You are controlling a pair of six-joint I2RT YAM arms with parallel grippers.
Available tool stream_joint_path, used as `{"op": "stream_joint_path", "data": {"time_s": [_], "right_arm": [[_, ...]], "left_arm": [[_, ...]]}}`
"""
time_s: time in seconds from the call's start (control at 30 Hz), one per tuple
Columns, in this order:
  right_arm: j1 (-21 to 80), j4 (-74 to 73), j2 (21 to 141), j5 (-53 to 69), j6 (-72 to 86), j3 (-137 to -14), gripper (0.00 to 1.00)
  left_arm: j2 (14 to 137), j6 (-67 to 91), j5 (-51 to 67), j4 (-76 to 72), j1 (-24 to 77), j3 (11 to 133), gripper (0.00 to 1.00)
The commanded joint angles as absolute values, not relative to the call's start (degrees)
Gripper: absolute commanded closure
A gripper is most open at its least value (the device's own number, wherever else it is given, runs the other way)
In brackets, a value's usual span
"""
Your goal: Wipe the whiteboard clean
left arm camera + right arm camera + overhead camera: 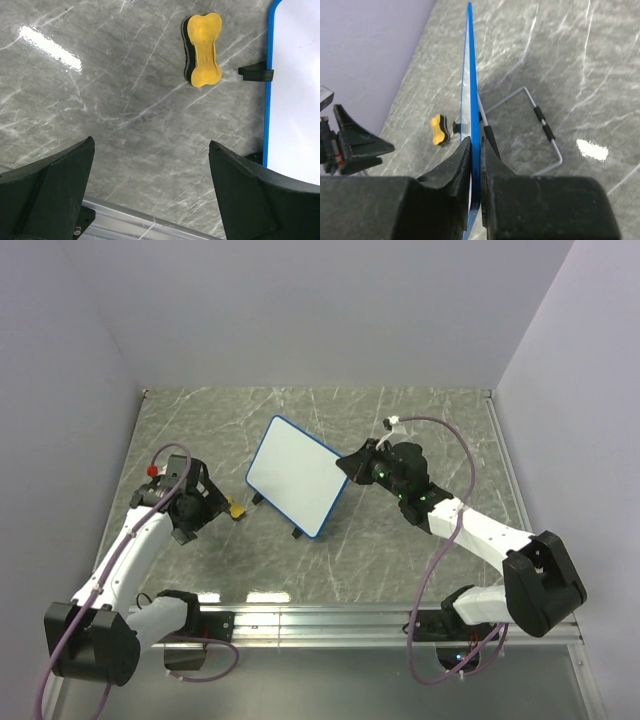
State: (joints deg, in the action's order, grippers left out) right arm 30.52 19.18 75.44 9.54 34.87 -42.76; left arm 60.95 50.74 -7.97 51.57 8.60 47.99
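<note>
whiteboard (297,475) sits mid-desk, a bit left of centre, tilted up on its long left edge; face reads blank in top and left wrist views, no marks that I can see

right gripper (475,145) is pinching the blue rim on the board's right edge, jaws pressed tight either side, board seen edge-on from that wrist

wire stand (540,120) hangs off the back face, and black feet (256,72) on the low edge look to be down on the desk (400,410)

yellow eraser (202,49) lies free on the desk just beside the board's left edge, close to one foot, nothing holding it

left gripper (151,165) hovers above and nearside of the eraser, jaws spread wide, empty

my read: wiping is done and this is wrap-up. Next move is on the right arm: ease the board down or onto its stand, then open up. Needs a slow tilt so the feet don't skid

room: open desk on the far side and right of the board. Left side is tight, with the eraser and left arm there. Walls close off the far and side edges, and a rail runs along the near edge
</note>
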Motion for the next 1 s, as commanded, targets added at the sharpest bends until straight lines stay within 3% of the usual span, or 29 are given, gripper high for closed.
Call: {"op": "stream_joint_path", "data": {"time_s": [0.0, 0.27, 0.67, 0.97], "right_arm": [[29.0, 21.8, 75.2, 1.6, 26.8, -38.5, 1.00], [29.1, 28.6, 73.4, -3.1, 20.8, -31.8, 1.00], [29.1, 19.2, 71.8, -7.0, 8.7, -40.9, 1.00], [29.1, 20.5, 72.0, -8.9, 9.2, -37.0, 1.00]], "left_arm": [[59.2, 51.3, -8.8, 52.6, 8.7, 48.0, 0.01], [58.4, 51.5, -9.0, 53.0, 8.8, 47.9, 0.01], [57.3, 51.9, -9.7, 52.8, 8.9, 47.9, 0.01], [56.3, 52.3, -10.4, 53.4, 9.8, 48.2, 0.01]]}}
